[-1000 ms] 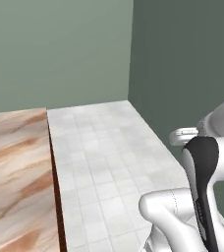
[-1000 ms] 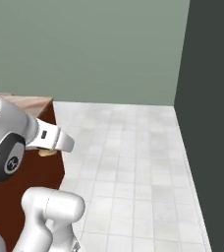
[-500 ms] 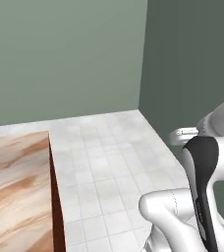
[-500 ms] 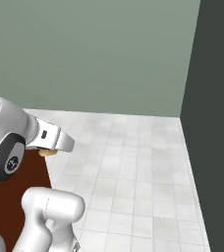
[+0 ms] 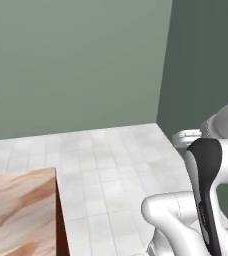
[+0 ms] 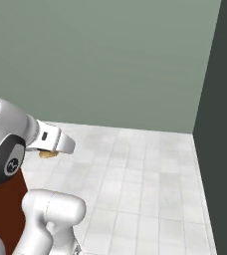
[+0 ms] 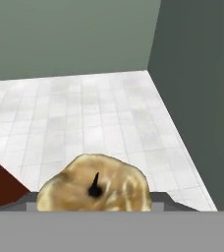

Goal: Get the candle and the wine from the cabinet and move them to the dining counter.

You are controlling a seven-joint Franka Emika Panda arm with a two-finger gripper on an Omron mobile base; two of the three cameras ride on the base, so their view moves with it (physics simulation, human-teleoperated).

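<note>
- Squat yellowish-tan wax candle with a short black wick, sitting at the bottom middle of the hand view, right at the hand.
- Seen from the top, lumpy pale-yellow face toward the camera, wick upright near its middle.
- Flanked low on either side by a dark grey finger, apparently pinched between the two; actual contact not clear from this angle.
- Hand spread fairly wide, with the candle filling the gap.
- In the right base view, a small tan patch of the same candle tucked under the white end of the arm, above the pale floor.
- Beside the candle in the hand view, a reddish-brown wooden corner at the lower left.
- Tan-brown marble-patterned surface with a reddish wood edge at the lower left of the left base view, well away from the arm.
- Dark reddish-brown panel below and left of the candle in the right base view, behind the white arm.
- Beyond the candle, light grey tiled floor running up to a plain grey-green wall.
- Darker grey-green wall to the candle's right, meeting the lighter wall in a corner.
</note>
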